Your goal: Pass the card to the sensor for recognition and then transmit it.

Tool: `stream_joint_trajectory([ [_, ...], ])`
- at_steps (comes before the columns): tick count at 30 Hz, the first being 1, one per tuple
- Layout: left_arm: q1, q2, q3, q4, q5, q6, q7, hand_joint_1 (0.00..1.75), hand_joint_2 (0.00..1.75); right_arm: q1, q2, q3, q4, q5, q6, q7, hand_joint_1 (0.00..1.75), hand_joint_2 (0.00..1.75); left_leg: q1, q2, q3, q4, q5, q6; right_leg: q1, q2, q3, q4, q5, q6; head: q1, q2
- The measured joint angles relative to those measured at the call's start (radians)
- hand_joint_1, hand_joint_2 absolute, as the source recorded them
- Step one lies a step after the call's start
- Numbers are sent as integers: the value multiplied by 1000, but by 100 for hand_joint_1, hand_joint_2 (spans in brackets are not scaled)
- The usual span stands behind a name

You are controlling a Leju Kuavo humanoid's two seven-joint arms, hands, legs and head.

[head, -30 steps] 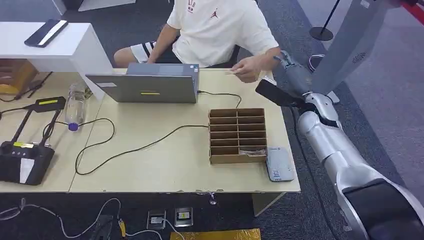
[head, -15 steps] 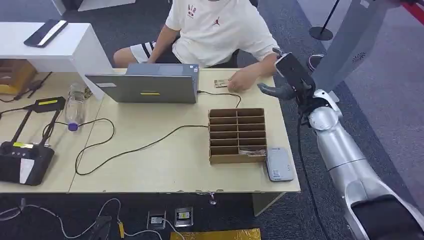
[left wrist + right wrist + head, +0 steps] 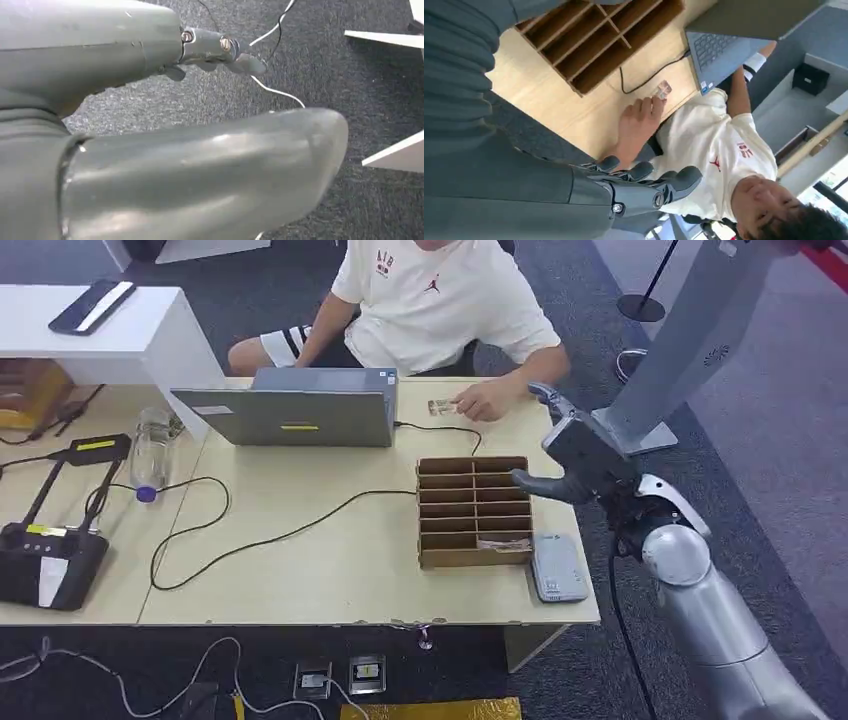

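A small card [image 3: 440,407] lies on the table behind the cardboard organizer [image 3: 475,510]; the right wrist view shows the card [image 3: 662,90] at a person's fingertips [image 3: 639,117]. My right hand [image 3: 580,455] hangs over the table's right edge beside the organizer, fingers [image 3: 649,185] apart, holding nothing. The white card sensor [image 3: 558,568] lies flat at the front right, next to the organizer. Another card [image 3: 505,545] sits in the organizer's front right compartment. My left hand [image 3: 215,47] hangs over the carpet, fingers extended and holding nothing.
A person [image 3: 440,300] sits behind the table, one hand [image 3: 490,400] resting by the card. A grey laptop [image 3: 300,410] with a black cable stands at the back. A water bottle [image 3: 150,450] and black devices [image 3: 50,550] lie on the left.
My right arm has drawn back from the person's hand and sunk down beside the organizer. The person has laid the card on the table near the laptop.
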Motion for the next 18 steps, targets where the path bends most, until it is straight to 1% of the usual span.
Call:
stream_joint_trajectory([
  [2,1,0,0,0,0,0,0,0,0,43,-9,0,-47,22,0,16,0,175,0,0,0,0,0,0,0,0,0,0,0,0,0,0],
  [6,0,0,0,0,0,-2,3,0,0,96,-21,2,-110,70,7,40,0,175,0,0,0,0,0,0,0,0,0,0,0,0,0,0],
  [12,1,1,0,0,0,-2,11,0,0,156,-36,12,-162,131,12,58,0,175,0,0,0,0,0,0,0,0,0,0,0,0,0,0],
  [18,1,1,0,0,0,-1,25,0,0,224,-67,21,-206,248,34,69,0,175,0,0,-1,0,0,0,0,0,0,0,0,0,0,0],
])
